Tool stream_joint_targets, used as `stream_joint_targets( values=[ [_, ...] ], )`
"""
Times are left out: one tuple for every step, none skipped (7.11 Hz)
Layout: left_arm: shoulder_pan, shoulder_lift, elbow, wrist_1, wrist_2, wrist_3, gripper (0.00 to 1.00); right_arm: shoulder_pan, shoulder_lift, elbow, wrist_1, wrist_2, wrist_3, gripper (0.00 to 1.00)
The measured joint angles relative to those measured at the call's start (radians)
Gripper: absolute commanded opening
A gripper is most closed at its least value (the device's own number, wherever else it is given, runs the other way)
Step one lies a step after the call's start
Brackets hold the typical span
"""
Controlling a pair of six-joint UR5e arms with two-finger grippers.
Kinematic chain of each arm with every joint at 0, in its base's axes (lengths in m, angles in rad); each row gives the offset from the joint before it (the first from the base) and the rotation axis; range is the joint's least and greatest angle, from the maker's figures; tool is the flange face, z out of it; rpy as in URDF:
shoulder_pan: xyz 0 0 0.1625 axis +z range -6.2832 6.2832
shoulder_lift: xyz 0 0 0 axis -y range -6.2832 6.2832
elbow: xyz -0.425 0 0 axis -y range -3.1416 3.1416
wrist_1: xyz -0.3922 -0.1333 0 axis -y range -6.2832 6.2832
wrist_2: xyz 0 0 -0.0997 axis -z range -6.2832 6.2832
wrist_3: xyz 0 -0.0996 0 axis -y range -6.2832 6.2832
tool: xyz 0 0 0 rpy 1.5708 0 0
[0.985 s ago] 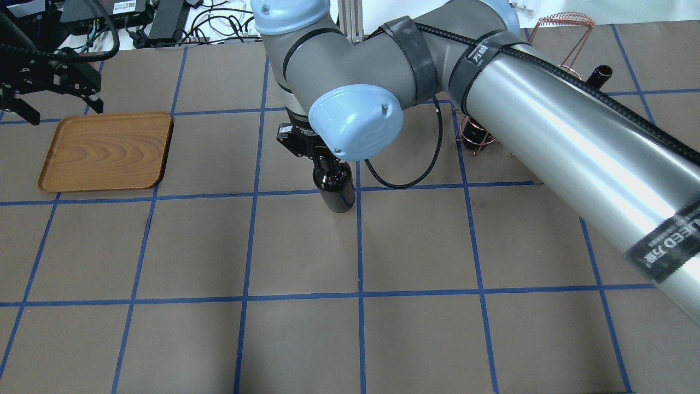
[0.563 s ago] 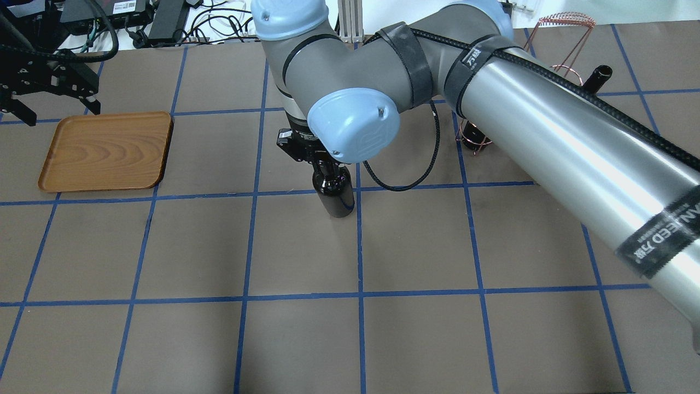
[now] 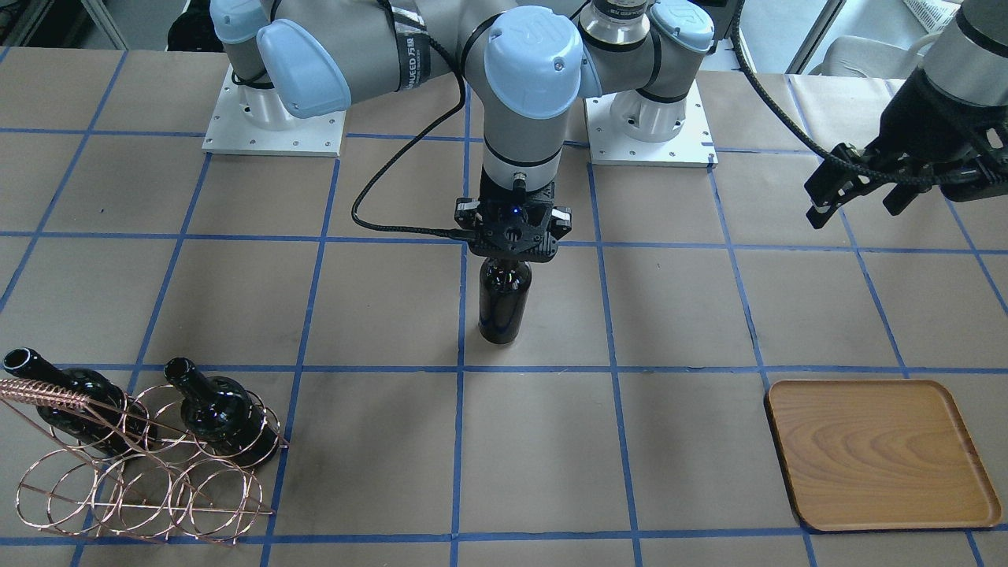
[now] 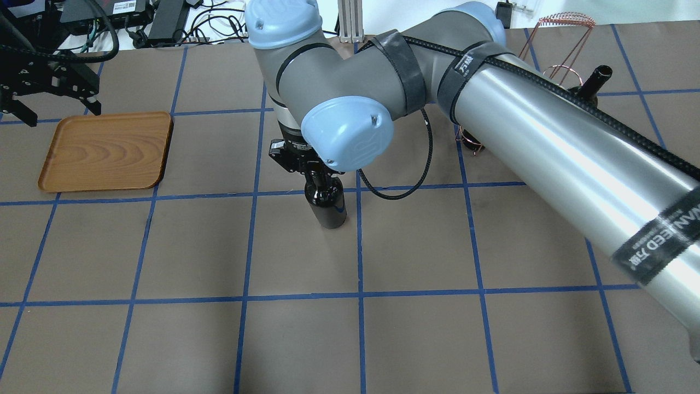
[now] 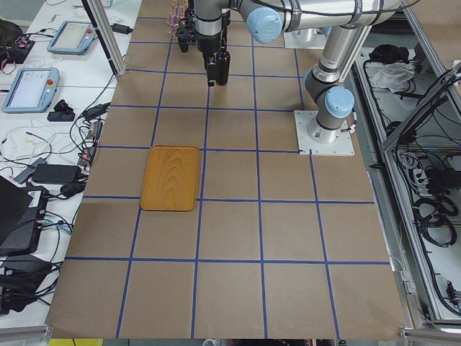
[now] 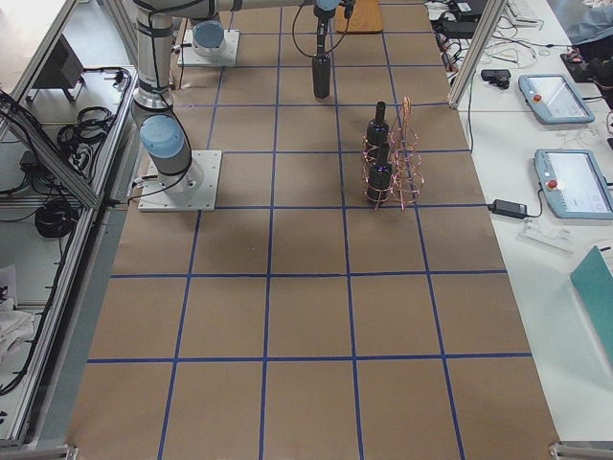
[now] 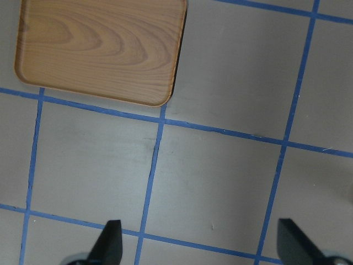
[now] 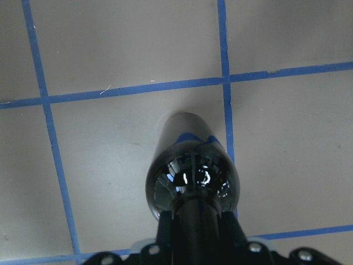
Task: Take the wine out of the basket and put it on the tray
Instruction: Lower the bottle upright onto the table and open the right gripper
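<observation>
The right jaws are pinched on the neck of the wine (image 3: 504, 303), just under its mouth, with a finger on either side. The bottle hangs upright below them, neck up and base down. The right wrist view looks straight down its shoulder, with the bottle's greyish lower body showing beyond it. I cannot tell whether the base touches the counter.

The wine is well apart from the tray (image 3: 882, 453), roughly midway between the tray and the basket (image 3: 142, 488). The tray lies flat on the counter with nothing on it, its wavy grain facing up.

The left jaws are spread wide and hold nothing. In the left wrist view both fingertips (image 7: 110, 243) show far apart at the bottom edge, with the tray ahead of them. These jaws hang in the air near the tray, touching neither it nor the counter.

The basket stands at the far end of the counter from the tray, beyond the held wine. Two more bottles sit in it, one (image 3: 224, 413) beside the other (image 3: 59, 402), tilted with necks pointing up. The basket's twisted handle (image 3: 43, 390) crosses in front of the further one.
</observation>
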Motion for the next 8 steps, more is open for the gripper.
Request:
stream_joint_targets(
  values=[
    [0.000, 0.000, 0.000, 0.000, -0.001, 0.000, 1.00, 0.006, 0.000, 0.003, -0.001, -0.006, 0.000, 0.06],
    [0.000, -0.001, 0.000, 0.000, -0.003, 0.000, 1.00, 0.008, 0.001, 0.003, -0.002, -0.008, 0.000, 0.06],
    [0.000, -0.001, 0.000, -0.001, -0.005, 0.000, 1.00, 0.008, 0.002, 0.003, -0.003, -0.009, 0.000, 0.06],
    [-0.001, -0.002, -0.001, -0.003, -0.005, 0.000, 1.00, 0.009, 0.003, 0.004, -0.003, -0.010, 0.001, 0.06],
    [-0.001, -0.002, -0.001, -0.005, -0.003, 0.000, 1.00, 0.009, 0.002, 0.004, -0.003, -0.010, 0.001, 0.07],
    [-0.002, -0.002, -0.002, -0.007, -0.001, 0.000, 1.00, 0.009, 0.002, 0.004, -0.003, -0.010, 0.001, 0.24],
    [-0.002, -0.002, -0.002, -0.008, 0.000, 0.000, 1.00, 0.009, 0.004, 0.005, -0.003, -0.011, 0.001, 0.72],
    [-0.002, -0.002, -0.002, -0.009, 0.001, 0.000, 1.00, 0.008, 0.006, 0.006, -0.003, -0.014, 0.000, 0.87]
  ],
)
